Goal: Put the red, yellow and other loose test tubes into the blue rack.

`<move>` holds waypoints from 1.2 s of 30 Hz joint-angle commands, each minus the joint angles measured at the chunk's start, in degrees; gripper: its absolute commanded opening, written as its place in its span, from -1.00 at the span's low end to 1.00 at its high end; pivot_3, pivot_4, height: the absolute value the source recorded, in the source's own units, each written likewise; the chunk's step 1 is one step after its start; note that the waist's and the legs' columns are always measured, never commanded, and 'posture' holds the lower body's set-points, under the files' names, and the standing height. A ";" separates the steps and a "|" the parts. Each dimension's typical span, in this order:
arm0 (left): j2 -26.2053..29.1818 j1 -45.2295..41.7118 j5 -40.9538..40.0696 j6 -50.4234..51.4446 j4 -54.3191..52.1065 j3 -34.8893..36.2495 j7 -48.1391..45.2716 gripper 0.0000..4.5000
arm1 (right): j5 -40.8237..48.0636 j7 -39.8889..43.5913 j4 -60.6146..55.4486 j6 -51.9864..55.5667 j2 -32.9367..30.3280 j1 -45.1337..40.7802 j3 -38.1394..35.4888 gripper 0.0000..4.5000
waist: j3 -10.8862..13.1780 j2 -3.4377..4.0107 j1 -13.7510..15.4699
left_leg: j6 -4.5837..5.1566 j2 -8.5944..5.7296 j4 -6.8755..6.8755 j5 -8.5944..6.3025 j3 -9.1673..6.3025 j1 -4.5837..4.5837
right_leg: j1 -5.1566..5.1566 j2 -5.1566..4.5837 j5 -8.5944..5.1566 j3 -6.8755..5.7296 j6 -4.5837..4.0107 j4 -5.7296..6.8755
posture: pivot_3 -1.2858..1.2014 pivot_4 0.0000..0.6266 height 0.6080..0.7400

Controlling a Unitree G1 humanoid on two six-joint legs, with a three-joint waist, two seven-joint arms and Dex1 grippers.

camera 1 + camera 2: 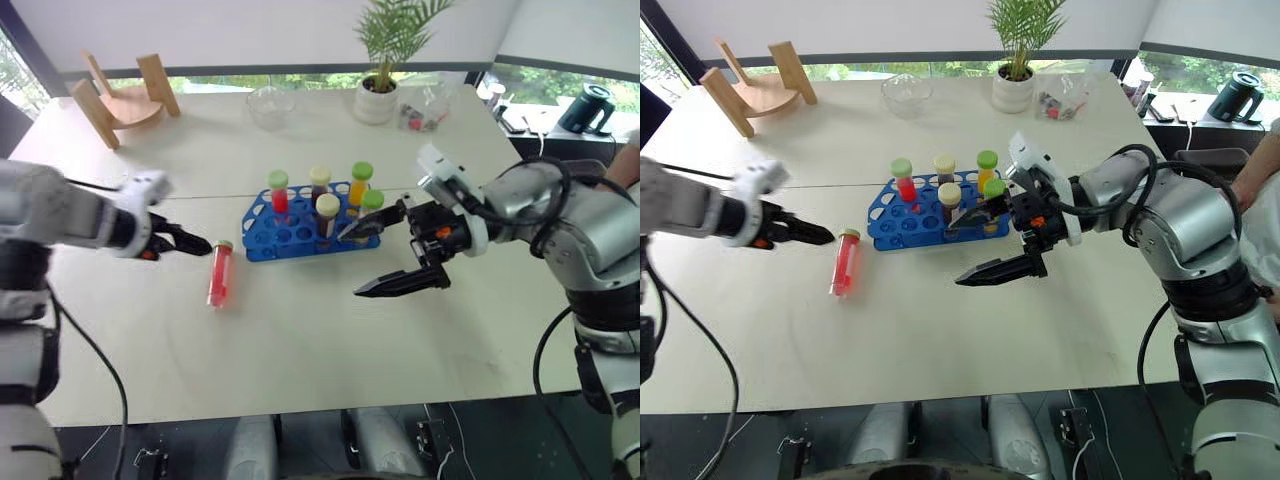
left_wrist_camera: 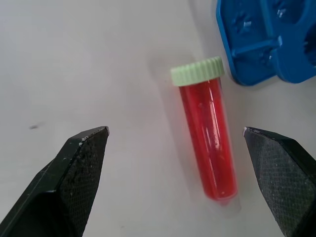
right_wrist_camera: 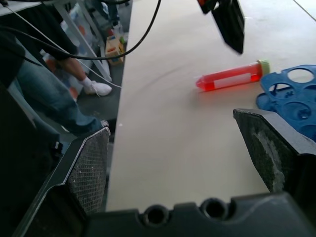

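One red tube (image 1: 219, 275) beside rack (image 1: 262, 237).

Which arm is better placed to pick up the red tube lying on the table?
Left. The open left gripper sits just beside the red tube; the open right gripper is beyond the blue rack.

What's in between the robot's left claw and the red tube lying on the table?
Nothing: bare table lies between the left gripper and the red tube, seen in the left eye view.

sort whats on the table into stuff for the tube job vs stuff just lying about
For the job: red tube lying loose, blue rack, left pincer open beside the tube.

Lying about: wooden stand, glass bowl, potted plant.
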 commanded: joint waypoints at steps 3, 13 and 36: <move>-4.03 -9.22 -1.73 0.47 12.61 -6.51 7.76 1.00 | -1.70 -0.76 -0.02 -2.09 2.37 -0.90 -0.62 0.97 | 0.00 0.00 0.13 | -0.01 0.00 -0.04 0.01 -0.08 -0.05 | -0.06 0.03 -0.01 -0.04 -0.01 0.01 | 0.03 -0.52 1.00; -11.78 -14.52 7.38 0.47 22.87 -10.13 10.49 1.00 | -1.11 -4.84 -2.61 -1.13 4.11 2.70 -2.50 0.97 | -0.01 0.02 0.19 | -0.06 -0.08 0.06 0.04 -0.10 -0.06 | 0.01 -0.02 0.00 -0.06 0.00 0.05 | 0.03 -0.52 1.00; -12.49 -6.72 -2.30 0.47 17.73 -5.16 25.91 -0.62 | -1.56 -6.38 0.86 -1.29 4.88 3.86 -2.36 1.00 | -0.18 0.32 0.21 | -0.08 -0.08 0.09 0.06 -0.15 0.09 | 0.15 -0.02 0.00 -0.05 0.00 0.18 | 0.03 -0.52 1.00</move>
